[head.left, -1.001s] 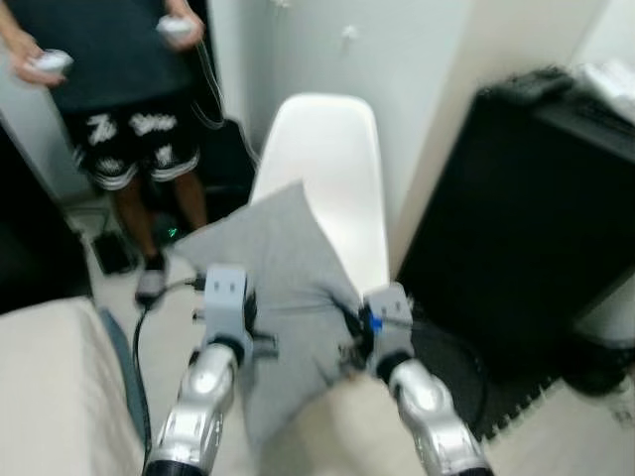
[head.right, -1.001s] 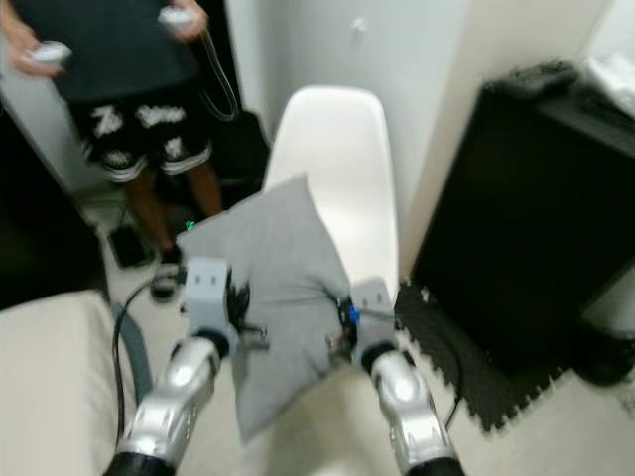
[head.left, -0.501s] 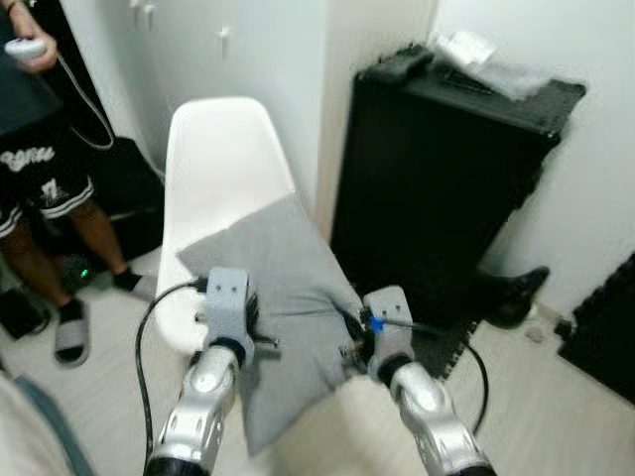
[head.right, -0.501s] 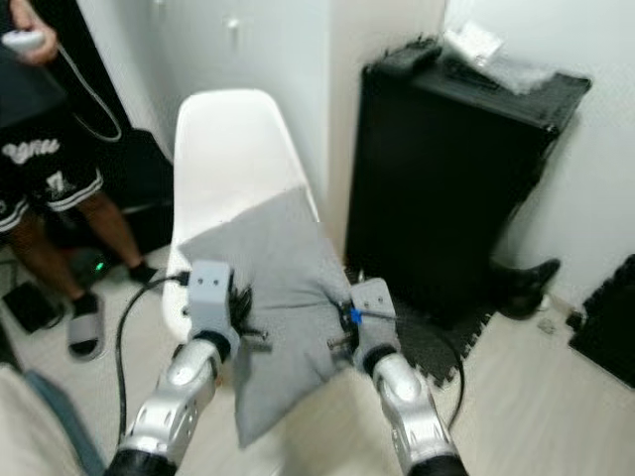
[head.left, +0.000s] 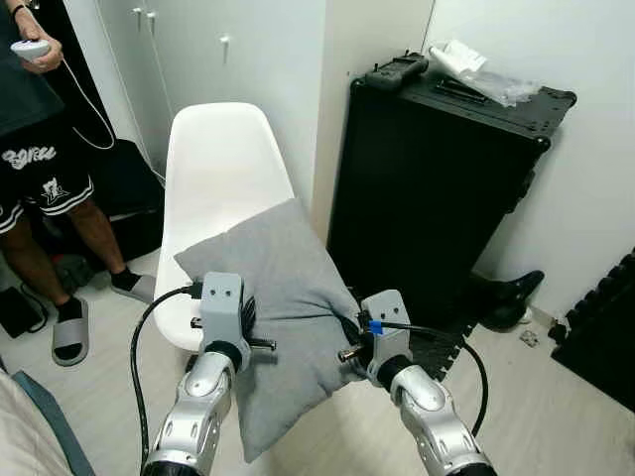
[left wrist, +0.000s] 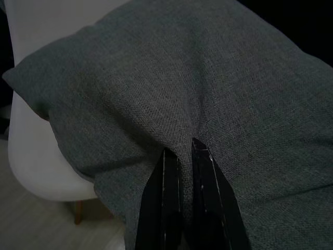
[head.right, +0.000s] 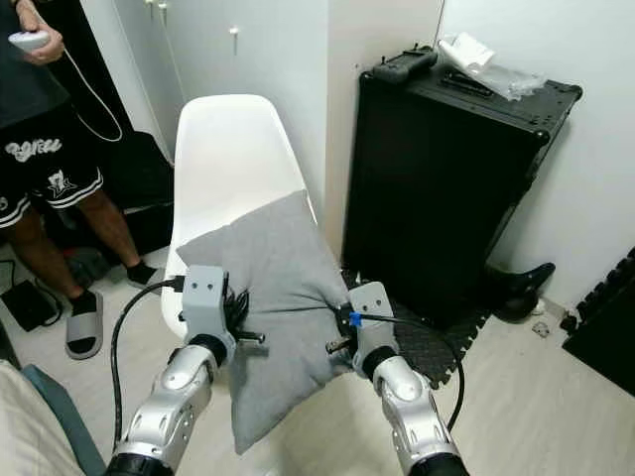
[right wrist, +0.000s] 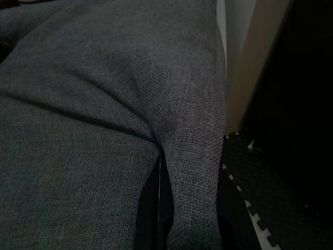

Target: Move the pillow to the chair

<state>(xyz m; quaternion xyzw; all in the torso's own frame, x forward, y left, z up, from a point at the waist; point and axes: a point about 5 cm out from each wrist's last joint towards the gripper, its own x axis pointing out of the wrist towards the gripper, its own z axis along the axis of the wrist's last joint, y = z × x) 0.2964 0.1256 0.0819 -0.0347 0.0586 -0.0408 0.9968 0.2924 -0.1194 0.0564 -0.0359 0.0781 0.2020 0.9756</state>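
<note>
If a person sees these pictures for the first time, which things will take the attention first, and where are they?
First is the grey pillow, held up in the middle by the left gripper and the right gripper, each pinching a fold of its cloth. Just behind it stands the white chair, against the wall. A tall black case stands to the right of the chair, and a person holding a controller stands at the far left.

Pillow (head.left: pixel 283 297) hides chair (head.left: pixel 213 169) seat front; right fingers (right wrist: pixel 156 208) apparently buried (dark).
</note>
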